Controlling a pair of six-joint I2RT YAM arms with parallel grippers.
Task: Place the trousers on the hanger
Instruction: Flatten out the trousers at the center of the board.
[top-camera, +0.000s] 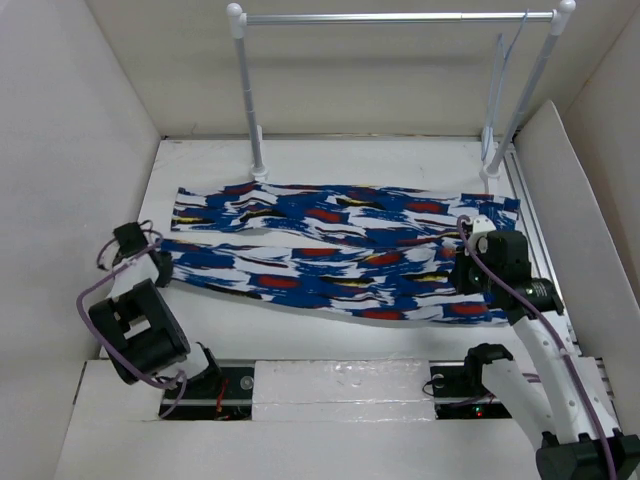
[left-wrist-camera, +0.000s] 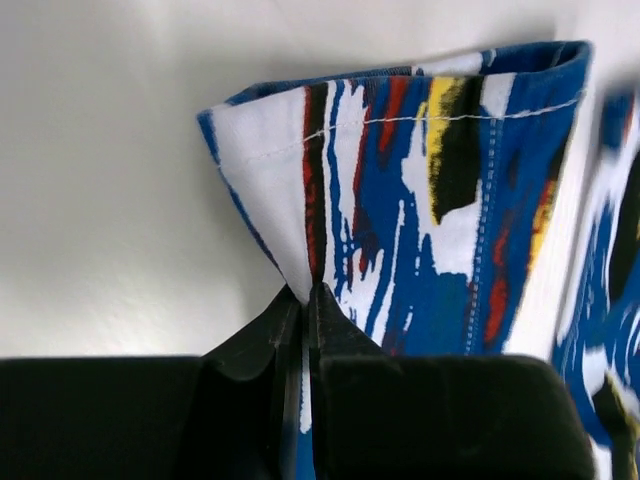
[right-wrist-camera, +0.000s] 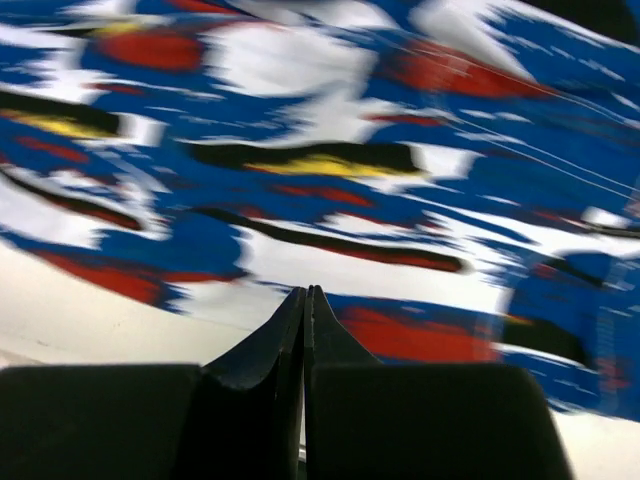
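Note:
The trousers (top-camera: 330, 250) lie flat across the table, legs to the left and waist to the right. My left gripper (top-camera: 160, 268) is at the hem of the near leg. In the left wrist view it (left-wrist-camera: 305, 290) is shut, pinching the hem of the trousers (left-wrist-camera: 420, 200), which rises into the jaws. My right gripper (top-camera: 465, 270) is over the waist end. In the right wrist view it (right-wrist-camera: 305, 290) is shut, with the blurred trousers (right-wrist-camera: 320, 160) beyond its tips and no cloth seen between them. The hanger (top-camera: 496, 85) hangs at the right end of the rail.
A metal rail rack (top-camera: 400, 17) on white posts stands at the back of the table. White walls enclose the left, back and right sides. A white panel (top-camera: 575, 200) leans along the right edge.

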